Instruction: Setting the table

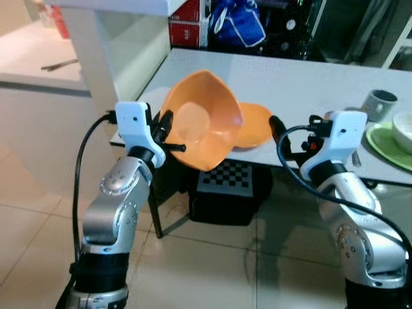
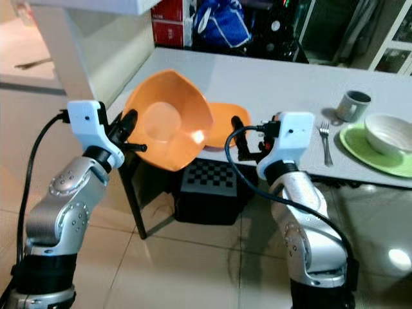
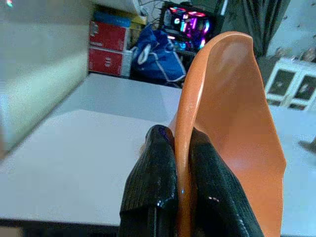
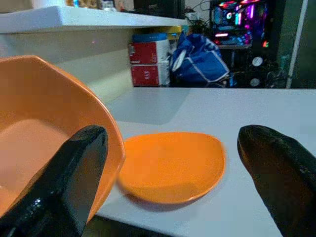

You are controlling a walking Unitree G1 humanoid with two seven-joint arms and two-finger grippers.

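Left gripper (image 1: 168, 132) pinches the rim of the orange bowl (image 1: 203, 119), one finger inside the wall and one outside; the left wrist view shows both fingers (image 3: 153, 182) tight on the thin edge. Bowl is held off the table, tilted steeply, over the table's near edge.

Right gripper (image 4: 173, 163) is spread wide and empty, aimed at the orange plate (image 4: 173, 165), which lies flat on the white table (image 1: 302, 84) near its front edge, just behind the bowl.

Judgement: bowl looks like thin, stiff plastic; light, not fragile, glossy and so apt to slip. A rim pinch suffices, but the tilt loads it; levelling before set-down seems wise.

Further right: fork (image 2: 326, 143), mug (image 2: 353, 105), white bowl (image 2: 391, 135) on a green plate (image 2: 360, 149).
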